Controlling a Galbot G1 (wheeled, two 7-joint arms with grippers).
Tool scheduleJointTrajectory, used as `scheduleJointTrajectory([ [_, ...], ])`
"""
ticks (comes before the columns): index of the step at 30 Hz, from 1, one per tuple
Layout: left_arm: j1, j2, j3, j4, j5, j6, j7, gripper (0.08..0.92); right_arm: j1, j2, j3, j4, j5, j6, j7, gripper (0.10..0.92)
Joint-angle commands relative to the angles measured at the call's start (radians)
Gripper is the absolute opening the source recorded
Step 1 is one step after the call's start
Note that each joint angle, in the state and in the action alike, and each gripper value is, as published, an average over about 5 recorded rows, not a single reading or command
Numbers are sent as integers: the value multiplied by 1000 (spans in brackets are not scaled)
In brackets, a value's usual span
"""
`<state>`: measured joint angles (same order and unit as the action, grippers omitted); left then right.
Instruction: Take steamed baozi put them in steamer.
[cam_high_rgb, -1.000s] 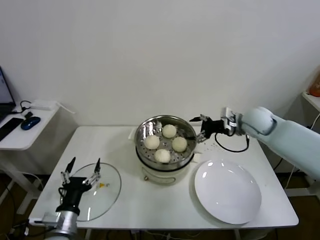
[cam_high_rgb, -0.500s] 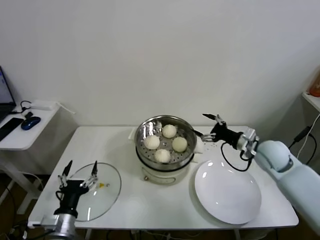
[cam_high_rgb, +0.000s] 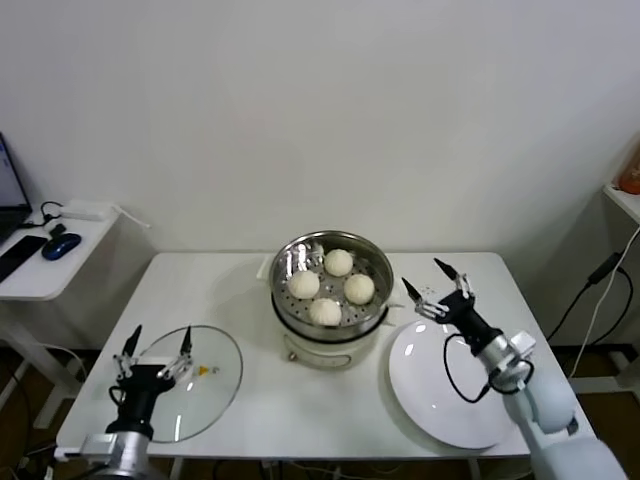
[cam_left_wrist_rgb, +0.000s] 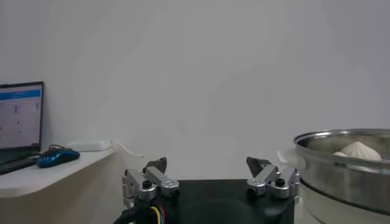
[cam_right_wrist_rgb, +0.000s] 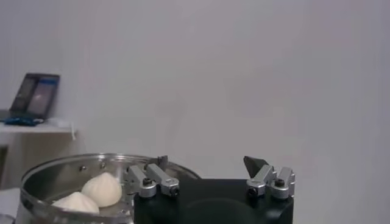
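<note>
At nine o'clock in the head view, a small white side table (cam_high_rgb: 45, 280) carries a dark keyboard (cam_high_rgb: 18, 256), a blue computer mouse (cam_high_rgb: 60, 246) and a white power strip (cam_high_rgb: 87, 210); the left wrist view shows a lit laptop screen (cam_left_wrist_rgb: 21, 115) there too. Toward seven o'clock on the white rectangular work table (cam_high_rgb: 250, 400), the left gripper (cam_high_rgb: 155, 345) hovers over the round clear glass lid (cam_high_rgb: 205, 385), its two dark-tipped fingers (cam_left_wrist_rgb: 152, 173) spread apart with nothing between them. The lid lies flat near the table's front-left corner, well apart from the pot.

At the centre of the table, slightly toward twelve o'clock, sits the round shiny stainless-steel steamer basket (cam_high_rgb: 285, 262) on its white electric pot base (cam_high_rgb: 320, 352). All four small off-white domed baozi (cam_high_rgb: 325, 311) rest inside on the perforated floor: one at twelve o'clock, one at nine, one at three and one at six within the basket, close together. From the right wrist view, two of the buns show over the metal rim.

Just beside the steamer at its three o'clock, the right gripper (cam_high_rgb: 436, 287) hangs above the table with its jaws wide apart and empty, tips pointing up and away from the robot. Below it, toward five o'clock, the flat round white plate (cam_high_rgb: 440, 400) lies bare, its rim near the pot base. A black cable (cam_high_rgb: 462, 375) loops from the right wrist across the plate.
</note>
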<state>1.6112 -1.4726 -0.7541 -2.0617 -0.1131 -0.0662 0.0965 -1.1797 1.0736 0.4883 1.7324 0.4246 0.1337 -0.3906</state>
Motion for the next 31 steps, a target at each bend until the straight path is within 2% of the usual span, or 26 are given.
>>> scheduleJointTrajectory([
  [1, -5, -3, -5, 18, 0, -14, 13, 823, -256, 270, 149, 29, -39, 105, 7, 823],
  [15, 2, -10, -37, 59, -17, -44, 52, 823, -368, 298, 132, 61, -61, 178, 1, 823],
  [22, 24, -13, -54, 60, -24, -58, 85, 823, -369, 272, 133, 80, -39, 179, 3, 823],
  [31, 34, -20, -64, 68, -23, -63, 87, 823, -364, 255, 119, 82, -24, 181, 2, 823],
])
